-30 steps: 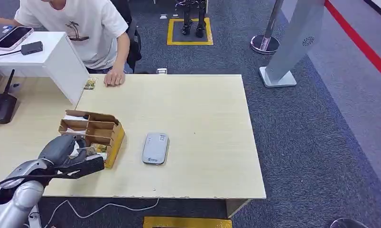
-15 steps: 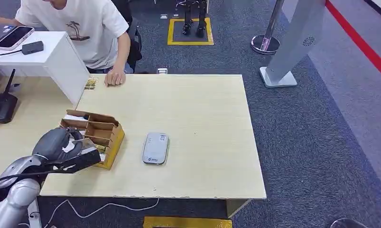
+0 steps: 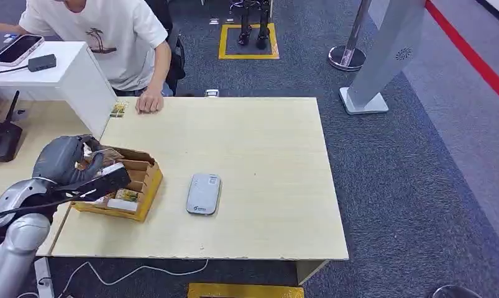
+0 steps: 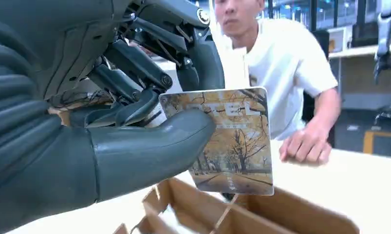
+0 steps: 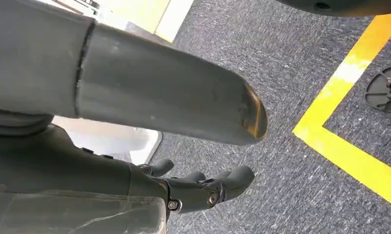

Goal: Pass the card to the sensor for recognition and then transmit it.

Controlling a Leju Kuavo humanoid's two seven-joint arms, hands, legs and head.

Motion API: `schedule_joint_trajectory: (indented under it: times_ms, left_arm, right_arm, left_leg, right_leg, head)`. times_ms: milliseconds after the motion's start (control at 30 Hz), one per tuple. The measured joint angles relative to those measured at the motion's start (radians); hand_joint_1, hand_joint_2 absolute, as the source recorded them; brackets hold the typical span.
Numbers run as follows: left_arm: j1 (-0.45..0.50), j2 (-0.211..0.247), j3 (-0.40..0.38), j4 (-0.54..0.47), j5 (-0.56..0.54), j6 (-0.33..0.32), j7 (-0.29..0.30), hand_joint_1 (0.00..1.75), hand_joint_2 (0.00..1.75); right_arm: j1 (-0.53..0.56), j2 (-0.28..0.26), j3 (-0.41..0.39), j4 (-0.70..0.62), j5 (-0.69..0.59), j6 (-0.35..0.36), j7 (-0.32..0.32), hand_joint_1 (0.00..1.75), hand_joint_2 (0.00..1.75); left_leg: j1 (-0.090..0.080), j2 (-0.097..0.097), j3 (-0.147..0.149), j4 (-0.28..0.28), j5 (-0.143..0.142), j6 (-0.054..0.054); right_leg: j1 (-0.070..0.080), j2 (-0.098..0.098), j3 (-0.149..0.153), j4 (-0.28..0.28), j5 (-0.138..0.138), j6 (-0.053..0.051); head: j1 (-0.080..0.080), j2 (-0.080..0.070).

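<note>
My left hand hovers over the far left part of a compartmented cardboard box on the wooden table. In the left wrist view its thumb and fingers pinch a card printed with autumn trees, held upright above the box. The grey sensor pad lies flat on the table to the right of the box, apart from the hand. My right hand hangs beside the body over the carpet with nothing in it.
A person in a white shirt sits at the table's far left, one hand resting on the edge next to a small card. A white stand and a black router lie to the left. More cards stay in the box.
My left hand has risen out of the box's near compartment and moved up and to the far left with the card pinched in it. The sensor and the person have not moved.
</note>
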Motion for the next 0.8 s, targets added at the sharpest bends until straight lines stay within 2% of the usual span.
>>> schedule_joint_trajectory:
  times_ms: [300,800]
  left_arm:
    - [-0.004,-0.07,0.022,-0.019,-0.061,0.043,0.0,1.75,1.75]
    - [-0.005,-0.101,0.032,-0.029,-0.082,0.05,0.0,1.75,1.75]
  right_arm:
    - [0.0,0.0,0.0,0.002,0.0,0.0,0.003,0.0,0.0]
    - [0.0,0.0,0.0,0.002,0.0,0.0,0.006,0.0,0.0]
  left_leg:
    - [0.0,0.0,0.0,0.0,0.0,0.0]
    - [0.0,0.0,0.0,0.0,0.0,0.0]
  right_leg:
    - [0.0,0.0,0.0,0.0,0.0,0.0]
    - [0.0,0.0,0.0,0.0,0.0,0.0]
  head:
    - [0.0,0.0]
    - [0.0,0.0]
